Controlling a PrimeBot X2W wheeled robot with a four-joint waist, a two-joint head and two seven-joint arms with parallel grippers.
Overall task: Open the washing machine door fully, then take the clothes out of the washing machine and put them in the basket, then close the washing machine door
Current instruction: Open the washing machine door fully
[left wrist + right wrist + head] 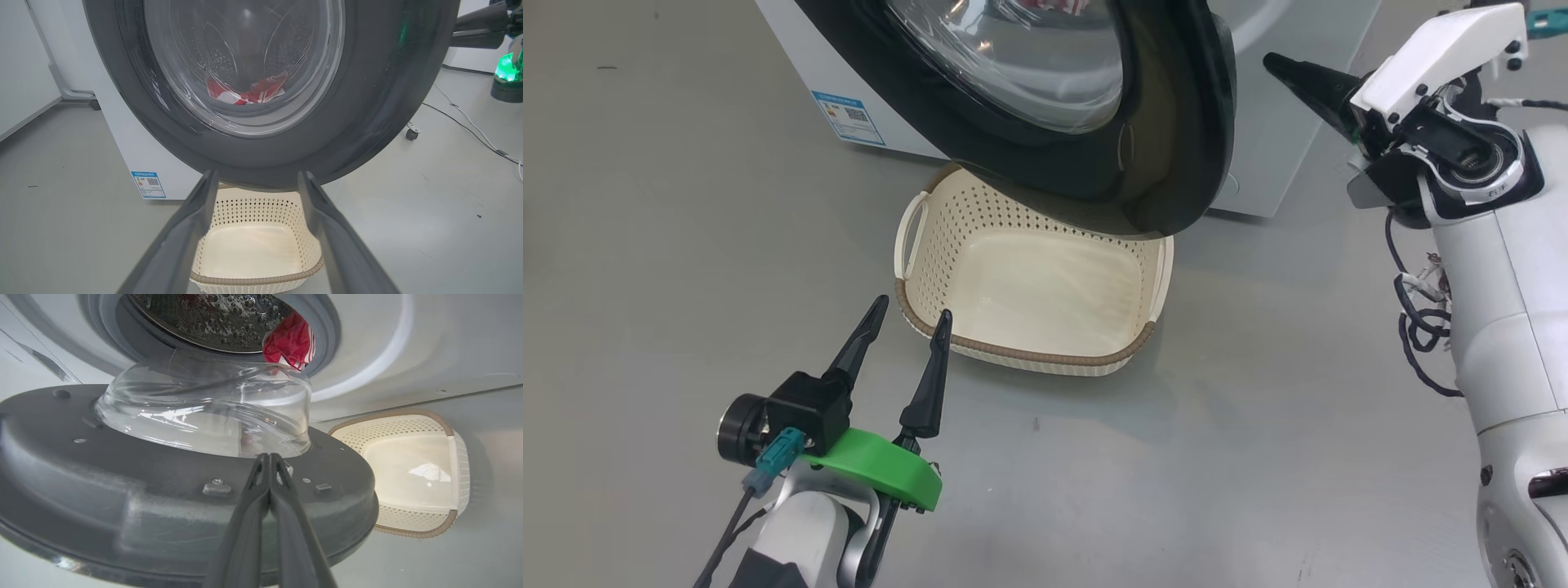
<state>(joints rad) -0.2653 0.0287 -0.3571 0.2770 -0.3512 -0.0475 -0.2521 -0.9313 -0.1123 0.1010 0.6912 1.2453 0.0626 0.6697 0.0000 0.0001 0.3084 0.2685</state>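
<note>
On the grey floor (645, 245) in front of the one washer (1274, 122) sits one cream basket (1013, 212), its bare bottom showing, with a brown rim and one side handle (913, 233) in sight on its left. One door (1168, 122) hangs partly swung out from the washer, and its black rim overhangs the far part of the basket. The clothes (249, 92) lie inside the steel drum (220, 318) as one red and white bundle, seen through the door's clear glass bowl (204, 416) from the left wrist and past the bowl's edge from the right wrist. How many garments make up the bundle I cannot tell. One blue label (848, 117) is stuck low on the washer's front, left of the door. Two grippers are in view. The left gripper (912, 308) hovers low by the near left corner of the basket, its two fingers spread wide with nothing between them, pointing toward the door. The right gripper (267, 456) is raised at the right of the door's free edge, its two fingers pressed together and gripping nothing, tips pointed at the door's inner face just below the glass bowl. Whether they touch the door I cannot tell.
</note>
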